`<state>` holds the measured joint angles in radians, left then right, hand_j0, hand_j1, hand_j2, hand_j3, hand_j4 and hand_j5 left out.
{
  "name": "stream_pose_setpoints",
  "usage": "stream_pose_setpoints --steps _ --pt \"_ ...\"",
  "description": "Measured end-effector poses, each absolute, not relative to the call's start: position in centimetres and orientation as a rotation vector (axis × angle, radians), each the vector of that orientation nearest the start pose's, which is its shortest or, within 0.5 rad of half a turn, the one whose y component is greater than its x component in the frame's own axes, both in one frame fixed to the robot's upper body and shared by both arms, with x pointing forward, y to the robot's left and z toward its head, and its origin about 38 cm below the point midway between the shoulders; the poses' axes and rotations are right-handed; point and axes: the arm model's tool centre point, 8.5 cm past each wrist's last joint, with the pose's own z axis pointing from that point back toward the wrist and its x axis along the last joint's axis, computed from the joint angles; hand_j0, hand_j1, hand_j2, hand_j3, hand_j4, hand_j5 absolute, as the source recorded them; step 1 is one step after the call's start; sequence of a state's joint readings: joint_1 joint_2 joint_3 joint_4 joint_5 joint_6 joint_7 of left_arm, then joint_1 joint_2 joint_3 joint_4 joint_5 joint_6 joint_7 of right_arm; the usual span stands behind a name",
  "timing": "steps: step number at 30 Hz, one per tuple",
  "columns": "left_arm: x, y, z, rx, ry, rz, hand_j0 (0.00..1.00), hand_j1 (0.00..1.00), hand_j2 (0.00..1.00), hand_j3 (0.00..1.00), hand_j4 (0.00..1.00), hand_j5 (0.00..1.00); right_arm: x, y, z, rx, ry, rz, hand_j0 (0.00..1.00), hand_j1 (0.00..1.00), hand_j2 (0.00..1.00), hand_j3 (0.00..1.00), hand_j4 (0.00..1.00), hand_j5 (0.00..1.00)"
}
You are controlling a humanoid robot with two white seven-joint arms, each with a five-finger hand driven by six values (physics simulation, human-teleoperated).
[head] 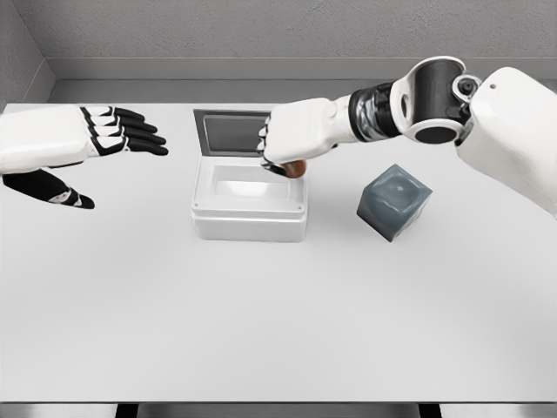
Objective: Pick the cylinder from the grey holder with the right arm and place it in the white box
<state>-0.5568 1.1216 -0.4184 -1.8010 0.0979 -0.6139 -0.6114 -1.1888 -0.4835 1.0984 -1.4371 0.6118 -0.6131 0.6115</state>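
White tabletop [278, 322] fills most of the head view, with a grey floor strip and a grey textured wall beyond its far edge. Its near half carries nothing that shows. Toward the middle, right of centre, sits the grey holder [394, 201], a dark glossy block that looks tilted, one corner pointing toward the near side; its top shows no cylinder. Left of it and apart from it stands the white box [249, 203], a shallow rectangular container with rounded corners, its dark-lined lid [231, 133] standing open at the far side. At the left edge of the scene the left hand [96, 148] hangs above the table with its black-tipped fingers stretched out toward the right and the thumb spread below them, holding nothing. From the upper right the white right arm reaches in across the table, elbow joint dark and round, and the right hand [294, 137] is clenched above the far right corner of the box. A small brown cylinder [294, 167] shows under its curled fingers, gripped there, just over the box's right rim and not yet resting inside.
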Motion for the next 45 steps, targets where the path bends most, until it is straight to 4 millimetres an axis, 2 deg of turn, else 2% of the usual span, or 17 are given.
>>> stream_pose_setpoints --steps 6,7,8,9,13,17,21,25,29,32,38,40,42,44,45 --pt "35.8 31.9 33.8 -0.325 2.275 2.769 1.0 1.0 1.0 1.0 1.0 1.0 46.3 -8.6 28.3 0.543 1.334 -2.763 0.41 0.41 0.41 0.41 0.41 0.41" --pt "35.8 31.9 33.8 -0.326 2.274 2.77 1.0 1.0 1.0 1.0 1.0 1.0 46.4 -8.5 28.2 0.542 1.334 -2.765 0.48 0.48 0.48 0.48 0.48 0.48" --pt "35.8 31.9 33.8 -0.326 2.274 2.77 1.0 1.0 1.0 1.0 1.0 1.0 46.4 -8.5 28.1 0.543 1.328 -2.768 0.71 0.71 0.71 0.71 0.71 0.71" --pt "35.8 31.9 33.8 -0.327 2.273 2.771 1.0 1.0 1.0 1.0 1.0 1.0 46.4 -8.3 27.9 0.545 1.317 -2.77 0.99 0.99 0.99 0.99 0.99 0.99" --pt "35.7 32.0 33.8 -0.33 2.269 2.775 1.0 1.0 1.0 1.0 1.0 1.0 46.5 -7.9 27.7 0.552 1.301 -2.765 0.99 0.99 0.99 0.99 0.99 0.99" --pt "35.7 32.0 33.8 -0.331 2.269 2.777 1.0 1.0 1.0 1.0 1.0 1.0 46.5 -7.7 28.5 0.569 1.308 -2.748 0.99 0.99 0.99 0.99 0.99 0.99" --pt "35.7 32.0 33.9 -0.334 2.268 2.776 1.0 1.0 1.0 1.0 1.0 1.0 45.5 -8.8 31.2 0.611 1.375 -2.678 0.99 0.99 0.99 0.99 0.99 0.99" --pt "35.7 32.1 33.9 -0.332 2.268 2.779 1.0 1.0 1.0 1.0 1.0 1.0 42.5 -12.1 35.1 0.615 1.481 -2.589 0.99 0.99 0.99 0.99 0.99 0.99" --pt "35.7 32.1 34.0 -0.334 2.268 2.778 1.0 1.0 1.0 1.0 1.0 1.0 40.8 -17.7 37.4 0.607 1.586 -2.626 0.99 0.99 0.99 0.99 0.99 0.99" --pt "35.7 32.1 34.0 -0.333 2.269 2.777 1.0 1.0 1.0 1.0 1.0 1.0 40.0 -22.9 38.8 0.636 1.673 -2.697 0.99 0.99 0.99 0.99 0.99 0.99" --pt "35.7 32.1 34.1 -0.333 2.271 2.774 1.0 1.0 1.0 1.0 1.0 1.0 37.4 -31.1 34.7 0.437 1.962 -2.916 0.99 0.99 0.99 0.99 0.99 0.99" --pt "35.7 32.1 34.0 -0.332 2.273 2.775 1.0 1.0 1.0 1.0 1.0 1.0 36.8 -32.7 35.2 0.402 2.083 -2.913 1.0 1.0 1.0 1.0 1.0 1.0" --pt "35.7 32.1 34.1 -0.332 2.273 2.774 1.0 1.0 1.0 1.0 1.0 1.0 36.6 -33.7 34.6 0.317 2.2 -2.914 1.0 1.0 1.0 1.0 1.0 1.0" --pt "35.7 32.1 34.1 -0.334 2.272 2.775 1.0 1.0 1.0 1.0 1.0 1.0 36.3 -34.6 32.6 0.158 2.35 -2.922 1.0 1.0 1.0 1.0 1.0 1.0" --pt "35.8 32.2 34.7 -0.358 2.269 2.76 1.0 1.0 1.0 1.0 1.0 1.0 36.4 -34.8 31.8 0.09 2.424 -2.911 1.0 1.0 1.0 1.0 1.0 1.0"
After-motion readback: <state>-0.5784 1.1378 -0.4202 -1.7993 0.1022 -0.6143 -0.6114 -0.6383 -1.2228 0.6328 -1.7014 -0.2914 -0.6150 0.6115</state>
